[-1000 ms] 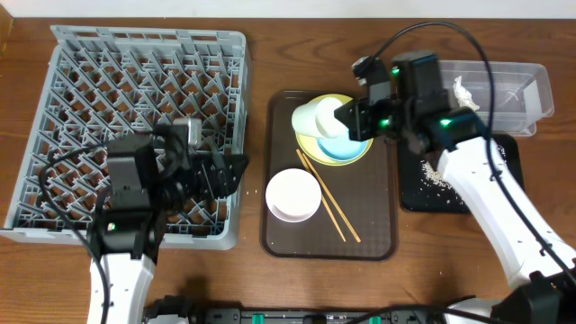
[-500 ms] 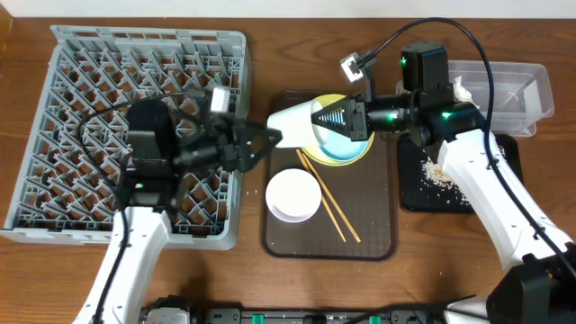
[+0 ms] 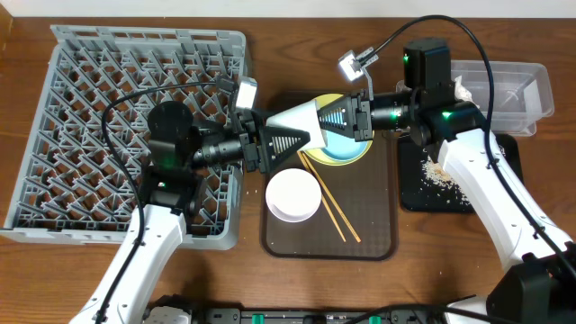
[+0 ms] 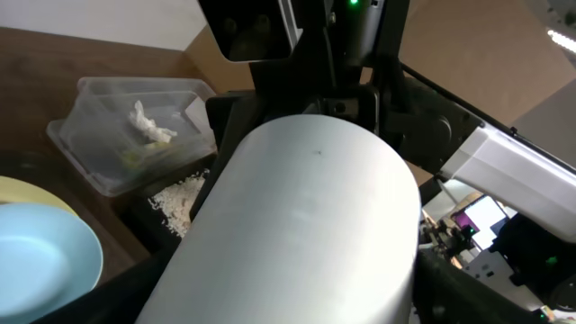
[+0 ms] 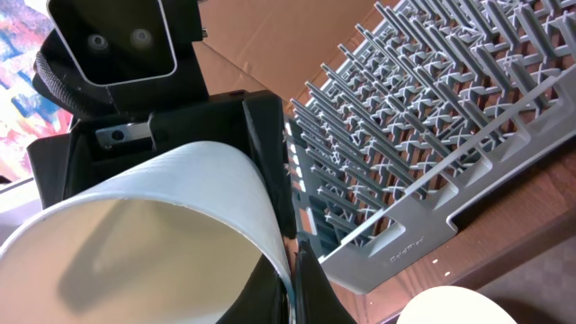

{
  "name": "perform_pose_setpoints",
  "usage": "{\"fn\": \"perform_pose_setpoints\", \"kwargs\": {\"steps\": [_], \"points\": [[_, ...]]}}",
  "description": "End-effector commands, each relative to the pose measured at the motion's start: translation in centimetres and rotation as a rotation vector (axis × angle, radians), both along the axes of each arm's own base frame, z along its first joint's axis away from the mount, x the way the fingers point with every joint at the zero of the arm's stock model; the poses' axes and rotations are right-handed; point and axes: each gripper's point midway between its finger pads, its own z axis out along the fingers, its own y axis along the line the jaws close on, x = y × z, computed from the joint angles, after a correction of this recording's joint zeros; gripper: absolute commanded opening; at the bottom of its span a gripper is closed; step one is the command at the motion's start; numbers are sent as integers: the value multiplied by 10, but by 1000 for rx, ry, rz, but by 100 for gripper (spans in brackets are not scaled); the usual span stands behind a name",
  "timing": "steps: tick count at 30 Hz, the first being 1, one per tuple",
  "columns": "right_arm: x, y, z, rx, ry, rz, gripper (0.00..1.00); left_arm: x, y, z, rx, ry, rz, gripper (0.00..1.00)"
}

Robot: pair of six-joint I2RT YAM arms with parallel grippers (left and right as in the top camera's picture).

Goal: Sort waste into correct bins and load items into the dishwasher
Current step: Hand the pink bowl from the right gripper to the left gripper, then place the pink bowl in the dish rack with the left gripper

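Observation:
The small white cup (image 3: 295,119) hangs on its side in the air between both arms, above the brown tray's left end. My right gripper (image 3: 326,118) is shut on the cup's rim, one finger inside and one outside, as the right wrist view (image 5: 292,261) shows. My left gripper (image 3: 284,137) is open with its jaws on either side of the cup's base; the cup (image 4: 306,225) fills the left wrist view. The grey dish rack (image 3: 90,54) stands at the left. The blue bowl (image 3: 346,149) sits on the yellow plate (image 3: 307,145).
The brown tray (image 3: 373,236) also carries the white bowl (image 3: 292,194) and the chopsticks (image 3: 328,203). The clear tub (image 3: 531,94) at the far right holds the tissue (image 3: 463,90). The black tray (image 3: 499,180) below it holds rice crumbs (image 3: 435,175).
My left arm has swung from over the rack to the right and its jaws now flank the cup's base. My right gripper has carried the cup left, off the plate, and turned it sideways.

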Motion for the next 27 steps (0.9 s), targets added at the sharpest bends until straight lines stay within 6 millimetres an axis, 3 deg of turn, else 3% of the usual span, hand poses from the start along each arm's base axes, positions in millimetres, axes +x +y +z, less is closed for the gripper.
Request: {"fn": "perform_pose_setpoints", "kwargs": {"steps": [1, 3, 11, 18, 24, 27], "points": [[-2, 1, 3, 12, 5, 13, 1, -6, -6, 7, -13, 15, -35, 75], [-1, 2, 4, 14, -1, 13, 1, -6, -6, 7, -13, 15, -34, 70], [-1, 2, 4, 14, -2, 12, 2, -6, -6, 7, -12, 14, -34, 64], [0, 1, 3, 11, -2, 7, 16, -3, -4, 6, 11, -83, -20, 47], [11, -12, -1, -6, 13, -48, 35, 15, 19, 3, 28, -99, 64, 46], [32, -31, -29, -137, 51, -197, 39, 31, 42, -8, 67, -87, 156, 46]]}}
